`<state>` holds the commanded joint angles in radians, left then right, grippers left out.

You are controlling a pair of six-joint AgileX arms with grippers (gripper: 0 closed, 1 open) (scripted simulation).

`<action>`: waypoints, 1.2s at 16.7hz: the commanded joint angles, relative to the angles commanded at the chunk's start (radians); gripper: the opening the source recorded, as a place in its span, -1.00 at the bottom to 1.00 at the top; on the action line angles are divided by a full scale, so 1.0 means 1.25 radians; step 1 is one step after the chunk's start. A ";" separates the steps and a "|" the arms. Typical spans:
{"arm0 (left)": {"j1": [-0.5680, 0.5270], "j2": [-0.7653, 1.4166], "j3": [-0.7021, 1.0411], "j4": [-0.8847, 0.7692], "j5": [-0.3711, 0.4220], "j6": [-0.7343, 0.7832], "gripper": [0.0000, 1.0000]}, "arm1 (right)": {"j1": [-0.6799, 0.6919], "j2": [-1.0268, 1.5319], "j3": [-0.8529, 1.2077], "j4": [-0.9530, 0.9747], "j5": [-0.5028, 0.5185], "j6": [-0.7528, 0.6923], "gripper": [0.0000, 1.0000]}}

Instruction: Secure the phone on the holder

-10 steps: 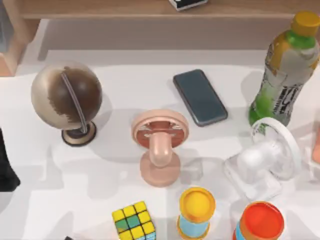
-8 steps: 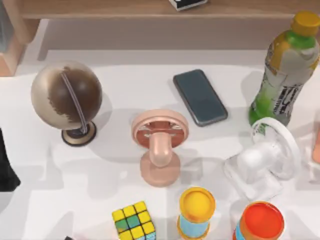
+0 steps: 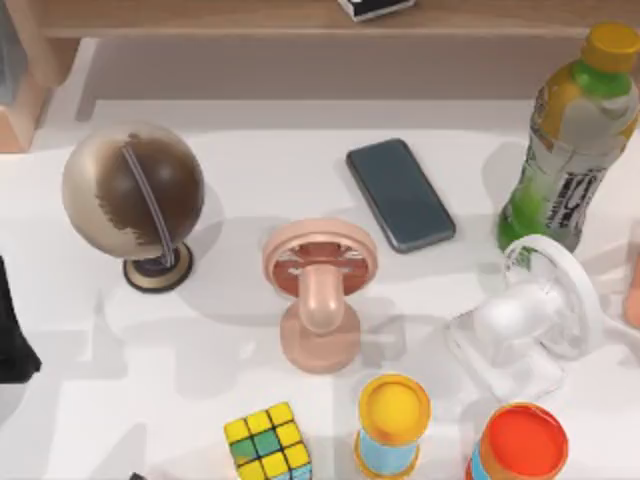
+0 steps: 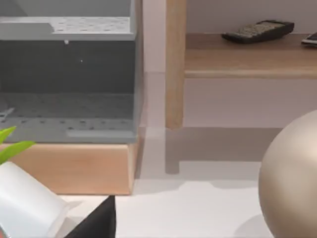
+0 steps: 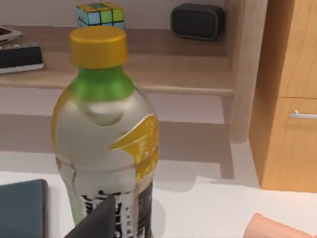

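Salmon-pink plastic is what the holder (image 3: 319, 290) is made of, and it sits mid-table with its ring head tipped toward the phone (image 3: 400, 195), which lies flat just beyond it toward the shelf, not touching it. Nothing has grabbed the phone yet, so the whole job looks undone to me. Biggest worry: that phone is thin, glossy and flush on the white table (image 3: 250, 190), so fingers could skid off the edges or just shove it along instead of lifting it. Second worry is the crowd on the right side, since the green bottle (image 3: 570, 140) stands tall near the phone's end and the white fan (image 3: 530, 320) sits just below it, so an arm swinging in from there could tip either one. Also the holder looks light, and pushing the phone in off-centre might topple it. Head count: one phone, one holder, one globe (image 3: 133, 195), one bottle, one fan, one cube (image 3: 268, 442) on the table, two coloured cans (image 3: 394, 425) at the front. As for the left gripper and right gripper, honestly I can't tell whether their fingers are spread or closed.
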<state>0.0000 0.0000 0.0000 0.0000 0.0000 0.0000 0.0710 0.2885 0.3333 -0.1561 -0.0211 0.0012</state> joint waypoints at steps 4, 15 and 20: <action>0.000 0.000 0.000 0.000 0.000 0.000 1.00 | 0.057 0.250 0.278 -0.133 -0.010 0.001 1.00; 0.000 0.000 0.000 0.000 0.000 0.000 1.00 | 0.251 1.161 1.196 -0.601 -0.021 0.023 1.00; 0.000 0.000 0.000 0.000 0.000 0.000 1.00 | 0.303 1.550 1.543 -0.806 -0.003 0.050 1.00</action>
<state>0.0000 0.0000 0.0000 0.0000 0.0000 0.0000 0.4497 2.2258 2.2626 -1.1631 -0.0255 0.0638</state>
